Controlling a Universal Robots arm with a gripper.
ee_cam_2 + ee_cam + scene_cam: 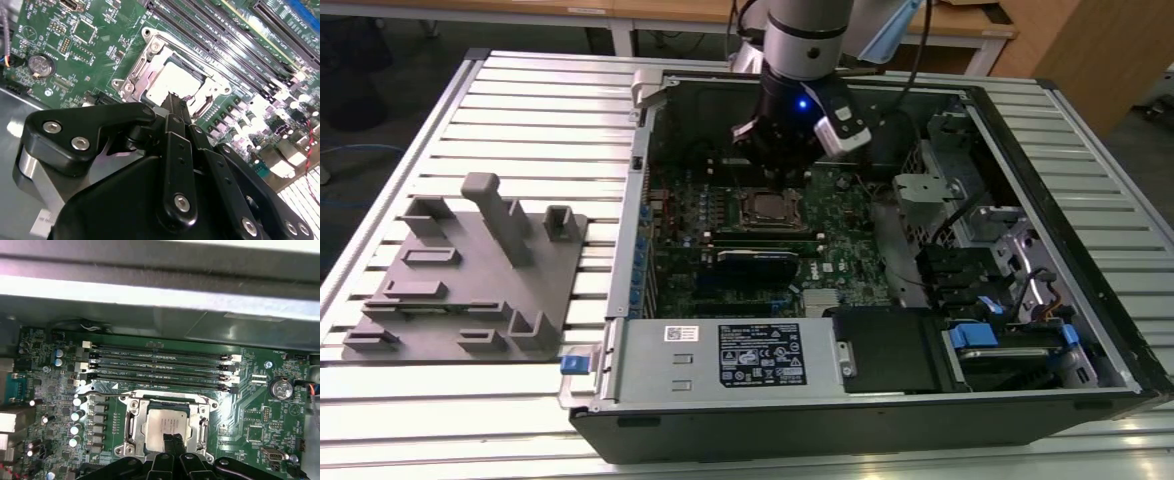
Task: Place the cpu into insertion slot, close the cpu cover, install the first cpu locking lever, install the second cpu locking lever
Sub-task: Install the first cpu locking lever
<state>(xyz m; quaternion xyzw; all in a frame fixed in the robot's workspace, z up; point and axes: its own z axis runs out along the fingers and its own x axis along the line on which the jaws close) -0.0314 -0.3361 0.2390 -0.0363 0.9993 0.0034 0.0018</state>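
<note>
Ok so, starting at the exterior view's left: a grey moulded plastic fixture tray with pegs and pockets [467, 280] sits on the ribbed aluminium table [520, 110], well away from the gripper. Just beside it is the open black tower computer case [720, 425], lying on its side with the green circuit board [680, 250] facing up.

The black two-finger gripper [778, 185] hangs straight down into the case. In both wrist views its fingertips [167, 442] are pressed together with nothing between them, so the gripper [172, 100] is closed and carrying nothing, and it's pretty much on top of the socket.

Right under those tips is the cpu, a flat square chip with a silvery-grey top [162, 425]. It sits inside the insertion slot, the square metal-rimmed socket [172, 396]. The cpu cover, a thin silvery frame plate with a square window [134, 427], looks to be lying flat around the chip. A thin wire lever [112, 396] runs along the socket's edge, on the side away from the fingertips. I can't tell if it's latched.

Beyond that lever are the long black memory slots [160, 365]. Off to the exterior view's right of the gripper there's a grey metal drive cage [987, 240], and near it some blue plastic clips [974, 335].
</note>
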